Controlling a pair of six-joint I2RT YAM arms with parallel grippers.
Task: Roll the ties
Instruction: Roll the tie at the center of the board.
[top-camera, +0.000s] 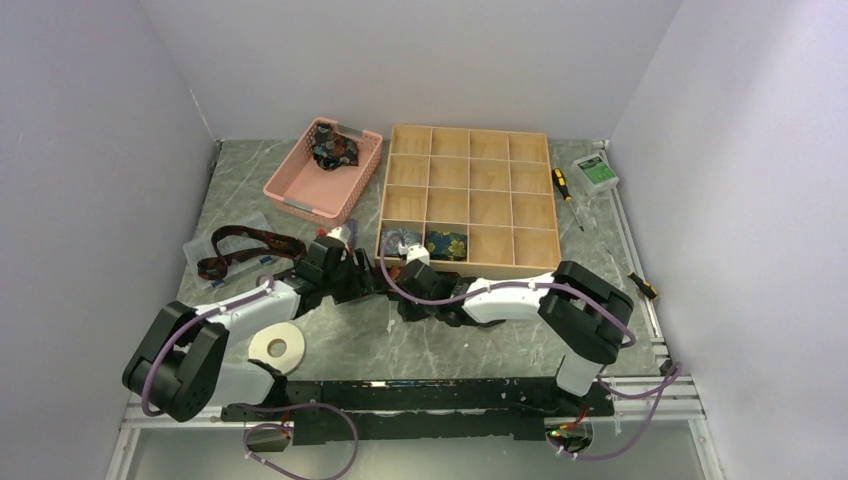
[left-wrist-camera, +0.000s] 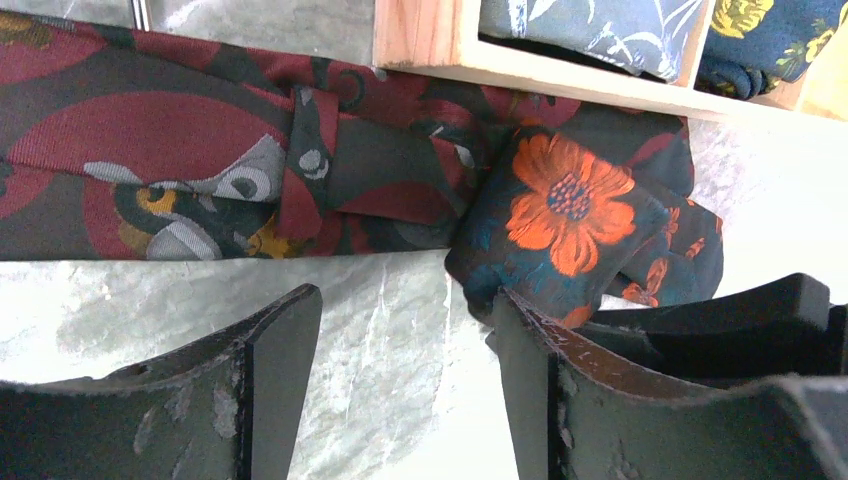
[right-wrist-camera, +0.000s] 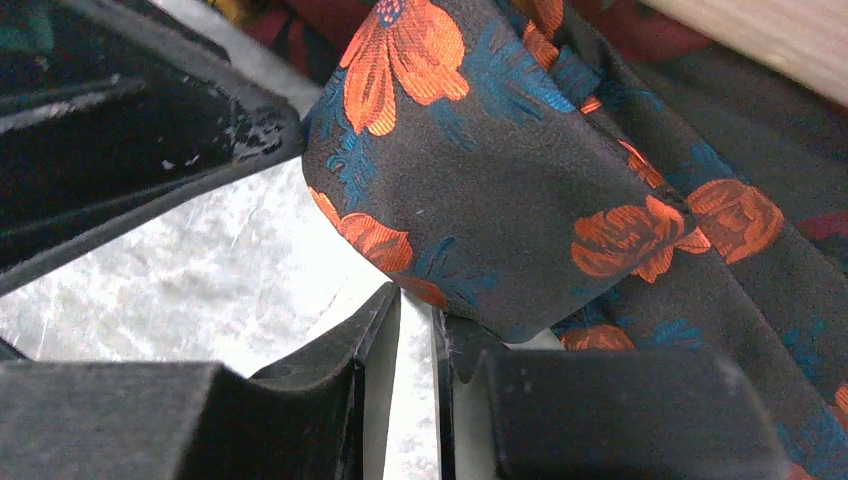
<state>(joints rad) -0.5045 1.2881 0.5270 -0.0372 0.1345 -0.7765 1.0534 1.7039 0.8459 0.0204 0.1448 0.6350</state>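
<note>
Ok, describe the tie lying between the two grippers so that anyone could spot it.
Find the wooden divider tray mid-table; just outside its near-left corner two ties overlap. It's the bunched dark tie with orange flowers and teal leaves, unlike the flat maroon tie with grey shapes beside it.

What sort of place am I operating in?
Probably a robotics lab test cell: plain white walls enclosing a grey marble-patterned tabletop, with staged props, a gridded wooden tray and a pink plastic basket.
</note>
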